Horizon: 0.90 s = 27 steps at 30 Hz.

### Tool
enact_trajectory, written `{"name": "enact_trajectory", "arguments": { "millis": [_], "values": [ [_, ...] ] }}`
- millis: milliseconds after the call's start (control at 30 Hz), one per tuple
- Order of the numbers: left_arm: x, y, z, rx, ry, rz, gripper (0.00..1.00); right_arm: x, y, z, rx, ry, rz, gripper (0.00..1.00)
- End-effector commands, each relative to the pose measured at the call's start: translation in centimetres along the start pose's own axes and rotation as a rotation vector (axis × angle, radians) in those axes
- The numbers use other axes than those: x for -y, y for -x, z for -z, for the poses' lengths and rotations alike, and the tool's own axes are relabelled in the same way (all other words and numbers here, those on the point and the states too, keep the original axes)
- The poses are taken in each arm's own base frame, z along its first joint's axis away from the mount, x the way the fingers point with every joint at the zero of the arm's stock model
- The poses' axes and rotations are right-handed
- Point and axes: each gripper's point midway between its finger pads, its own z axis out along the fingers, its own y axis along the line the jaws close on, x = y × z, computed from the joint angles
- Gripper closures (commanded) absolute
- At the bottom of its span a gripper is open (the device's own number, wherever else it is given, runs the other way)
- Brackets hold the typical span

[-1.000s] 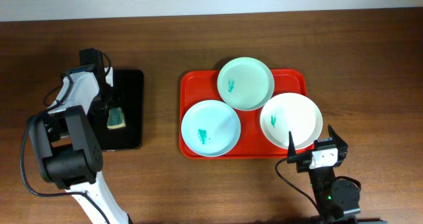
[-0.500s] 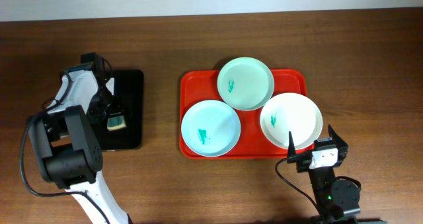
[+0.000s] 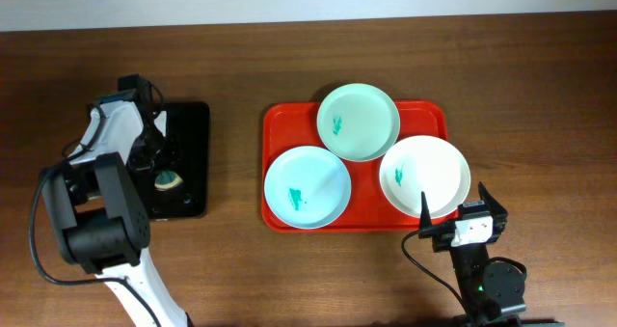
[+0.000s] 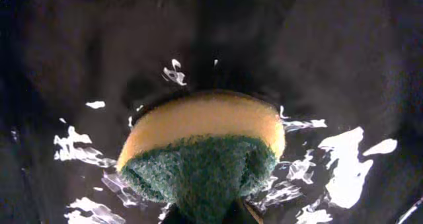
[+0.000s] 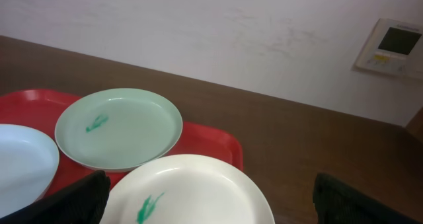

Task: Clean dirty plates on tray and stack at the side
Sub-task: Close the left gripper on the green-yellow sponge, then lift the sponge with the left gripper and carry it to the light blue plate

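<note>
The red tray (image 3: 280, 124) holds three plates, each with a green smear: a pale green plate (image 3: 359, 122) at the back, a pale blue plate (image 3: 308, 186) at front left and a white plate (image 3: 425, 177) at front right. My left gripper (image 3: 166, 177) is over the black tray (image 3: 188, 134), shut on a yellow and green sponge (image 4: 201, 154) that bulges around the fingers. My right gripper (image 3: 455, 211) is open and empty, just in front of the white plate (image 5: 192, 191). The pale green plate (image 5: 119, 128) and the tray's rim (image 5: 221, 141) show in the right wrist view.
The black tray lies on the brown wooden table (image 3: 231, 269), left of the red tray, and looks wet and glossy in the left wrist view (image 4: 344, 65). A white wall with a small wall panel (image 5: 393, 45) is behind the table.
The left gripper has moved toward the front of the black tray and closed on the sponge, which now looks squeezed and smaller. The right arm and the plates have not moved.
</note>
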Motion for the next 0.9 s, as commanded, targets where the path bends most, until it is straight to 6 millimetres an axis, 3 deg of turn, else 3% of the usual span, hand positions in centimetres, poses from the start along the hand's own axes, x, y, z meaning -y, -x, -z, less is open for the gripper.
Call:
{"name": "enact_trajectory", "arguments": {
  "millis": [0, 333, 433, 533, 600, 733, 767, 800, 867],
  "values": [
    [-0.3, 1.9, 2.5, 0.032, 0.007, 0.004, 1.00, 0.3, -0.4, 0.0, -0.010, -0.021, 0.000, 0.02],
    [-0.6, 3.1, 13.9, 0.077, -0.011, 0.006, 1.00, 0.3, -0.4, 0.0, -0.010, -0.021, 0.000, 0.02],
    [0.1, 3.1, 15.6, 0.094, -0.055, 0.005, 1.00, 0.3, -0.4, 0.0, -0.010, -0.021, 0.000, 0.02],
    [0.2, 3.1, 14.8, 0.083, -0.058, 0.005, 1.00, 0.3, -0.4, 0.0, -0.010, -0.021, 0.000, 0.02],
    [0.3, 3.1, 12.8, 0.069, -0.058, 0.004, 1.00, 0.3, -0.4, 0.0, -0.010, -0.021, 0.000, 0.02],
    [0.8, 2.3, 5.2, 0.029, -0.066, 0.004, 1.00, 0.3, -0.4, 0.0, -0.010, -0.021, 0.000, 0.02],
    [0.9, 2.0, 4.5, 0.021, -0.065, 0.003, 1.00, 0.3, -0.4, 0.0, -0.010, -0.021, 0.000, 0.01],
    [0.8, 1.8, 4.1, 0.012, -0.061, 0.003, 1.00, 0.3, -0.4, 0.0, -0.010, -0.021, 0.000, 0.02],
    [0.7, 1.6, 6.1, 0.002, -0.069, 0.006, 1.00, 0.3, -0.4, 0.0, -0.010, -0.021, 0.000, 0.02]
  ]
}}
